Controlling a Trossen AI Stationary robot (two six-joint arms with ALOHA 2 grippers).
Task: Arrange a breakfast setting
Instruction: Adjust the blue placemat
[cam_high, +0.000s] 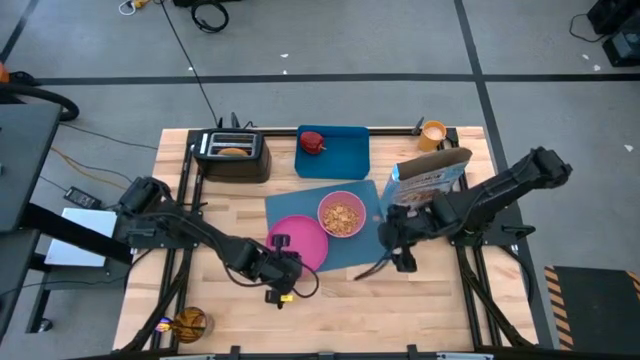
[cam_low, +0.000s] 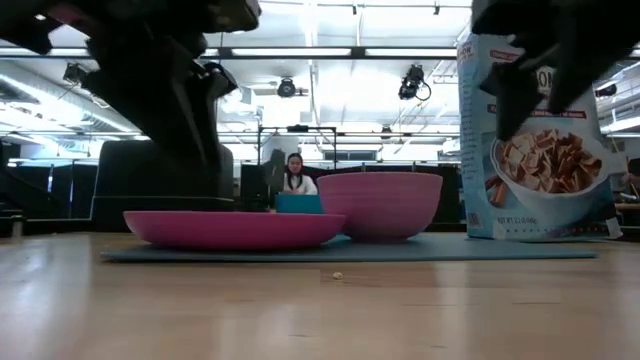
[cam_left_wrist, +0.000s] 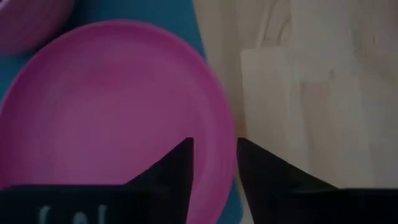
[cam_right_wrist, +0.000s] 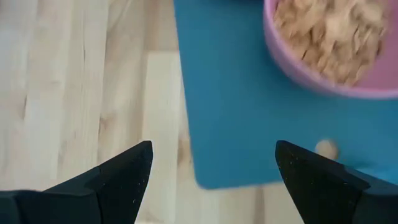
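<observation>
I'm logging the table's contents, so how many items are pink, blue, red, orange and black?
Pink: 2, the round pink plate and the pink bowl of cereal.
Blue: 3, the flat blue mat, the blue rimmed tray and the blue cereal box.
Red: 1, the red apple.
Orange: 1, the small orange cup.
Black: 1, the black toaster.
Total: 8.

overhead, table-level, two close wrist views

From my remote station: light wooden counter (cam_high: 330, 310) stands on a grey floor (cam_high: 330, 100) marked with dark tape lines. Black cables (cam_high: 205, 15) trail across it. Beyond the counter I see an open room, ceiling light strips (cam_low: 330, 75) and a seated person (cam_low: 295, 175).
</observation>
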